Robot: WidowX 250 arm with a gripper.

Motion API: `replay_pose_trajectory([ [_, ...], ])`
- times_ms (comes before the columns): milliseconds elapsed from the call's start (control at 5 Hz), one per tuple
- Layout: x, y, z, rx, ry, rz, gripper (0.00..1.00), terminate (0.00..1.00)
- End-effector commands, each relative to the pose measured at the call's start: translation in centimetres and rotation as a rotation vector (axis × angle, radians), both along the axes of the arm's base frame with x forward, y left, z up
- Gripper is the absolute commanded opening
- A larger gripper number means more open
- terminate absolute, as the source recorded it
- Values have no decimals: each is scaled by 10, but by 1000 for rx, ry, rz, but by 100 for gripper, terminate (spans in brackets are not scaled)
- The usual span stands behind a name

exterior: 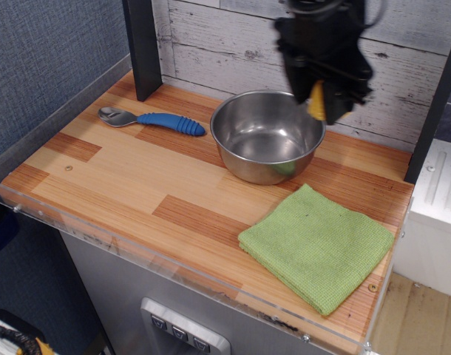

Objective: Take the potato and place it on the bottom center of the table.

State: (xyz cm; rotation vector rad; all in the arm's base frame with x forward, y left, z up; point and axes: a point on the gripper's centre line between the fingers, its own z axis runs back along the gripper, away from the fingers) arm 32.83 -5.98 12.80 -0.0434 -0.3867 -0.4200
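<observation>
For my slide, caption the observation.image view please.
Gripper holds the potato aloft over the steel bowl.

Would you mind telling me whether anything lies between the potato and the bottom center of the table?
The bowl sits below the claw, which holds the potato aloft above its far rim. A straight path toward the bare near-center planks of the table crosses over it; the cloth lies to the right.

Yellow potato (316,100) in the black gripper (323,89), shiny steel bowl (267,135), green cloth (317,245), blue-handled spoon (151,119), striped light-and-reddish table (122,177).
</observation>
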Motion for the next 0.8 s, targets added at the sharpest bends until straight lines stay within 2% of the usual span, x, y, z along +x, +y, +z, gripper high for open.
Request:
replay_pose_trajectory([
  [0, -61, 46, 24, -43, -47, 201, 0, 0],
  [200, -79, 61, 22, -45, -33, 268, 0, 0],
  [600, -97, 88, -11, -24, -12, 307, 0, 0],
])
